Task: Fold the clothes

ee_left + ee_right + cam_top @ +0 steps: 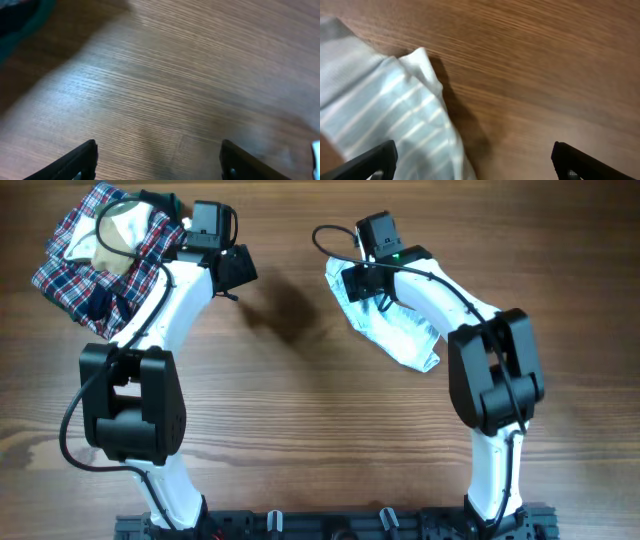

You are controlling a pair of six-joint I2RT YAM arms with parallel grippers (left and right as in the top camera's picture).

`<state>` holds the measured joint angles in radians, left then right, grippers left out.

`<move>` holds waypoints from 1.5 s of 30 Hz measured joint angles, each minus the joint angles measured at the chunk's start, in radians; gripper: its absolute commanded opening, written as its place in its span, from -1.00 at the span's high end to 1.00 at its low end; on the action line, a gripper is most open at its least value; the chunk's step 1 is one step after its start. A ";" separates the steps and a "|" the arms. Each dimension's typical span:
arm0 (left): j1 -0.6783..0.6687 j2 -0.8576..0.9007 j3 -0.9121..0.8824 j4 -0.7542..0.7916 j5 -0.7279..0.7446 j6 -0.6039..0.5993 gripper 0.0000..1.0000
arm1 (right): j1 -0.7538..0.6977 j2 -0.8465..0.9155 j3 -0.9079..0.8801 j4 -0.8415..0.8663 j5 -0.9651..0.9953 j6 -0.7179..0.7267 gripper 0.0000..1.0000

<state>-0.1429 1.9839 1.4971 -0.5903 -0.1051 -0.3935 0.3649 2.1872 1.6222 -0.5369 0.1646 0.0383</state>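
The clothes (400, 335) include one small pale blue-white striped garment, lying crumpled on the wooden table right of centre. My right gripper (352, 282) hovers over its upper left end. In the right wrist view this gripper (475, 150) is open wide. The striped fabric (380, 110) lies under and beside the left finger (375, 160), with nothing held. My left gripper (238, 272) is at the back left, apart from the garment. It stands open (157, 150) over bare wood.
A red-navy-white plaid garment (85, 260) with a beige one (115, 235) on top lies heaped at the back left corner, beside the left arm. A black rail (330, 525) with the arm bases runs along the front edge.
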 measured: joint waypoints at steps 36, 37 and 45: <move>-0.285 0.096 0.000 0.439 0.262 0.618 -0.27 | -0.085 -0.417 -0.364 -0.340 -0.251 0.758 0.80; -0.288 0.104 0.000 0.444 0.265 0.618 -0.26 | -0.085 -0.417 -0.371 -0.336 -0.251 0.764 0.82; -0.356 0.157 0.000 0.479 0.290 0.618 -0.26 | -0.085 -0.417 -0.430 -0.261 -0.254 0.784 0.91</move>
<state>-0.4992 2.1410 1.4975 -0.1112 0.1852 0.2241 0.2794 1.7699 1.1919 -0.7975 -0.0898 0.8223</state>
